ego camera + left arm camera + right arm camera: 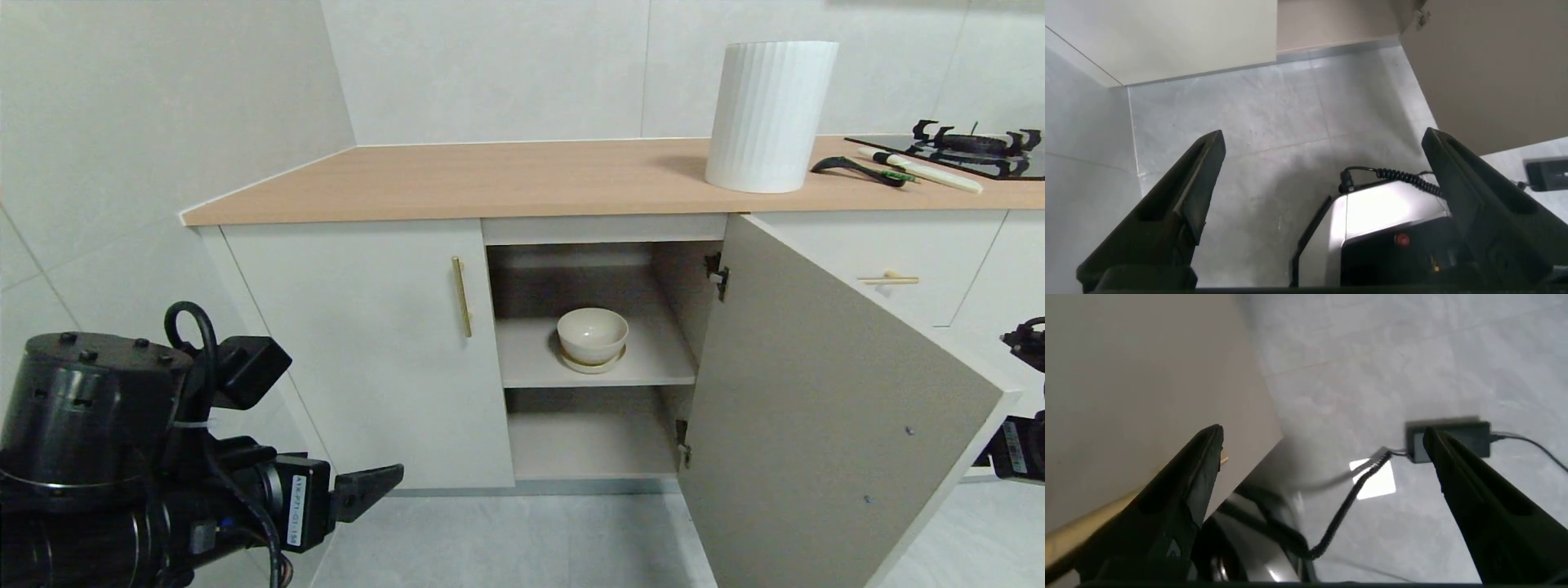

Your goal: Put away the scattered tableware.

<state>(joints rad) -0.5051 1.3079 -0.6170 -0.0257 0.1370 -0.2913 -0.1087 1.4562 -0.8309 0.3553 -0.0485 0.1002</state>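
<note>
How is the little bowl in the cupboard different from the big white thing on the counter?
The bowl is low, wide and smooth; the white cylinder is tall and ribbed. The bowl sits on a small plate on the cupboard's shelf; the cylinder stands on the wooden counter. The bowl looks cream, the cylinder whiter. Both are round, pale and upright.

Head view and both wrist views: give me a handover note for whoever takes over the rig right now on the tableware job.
Left gripper: open, empty, low over the floor.
Right gripper: open, empty, beside the open cabinet door.
Done: a bowl sits on a plate on the middle shelf.
Left: a black utensil and a pale utensil lie on the countertop by the stove; probably shut the door next.
</note>
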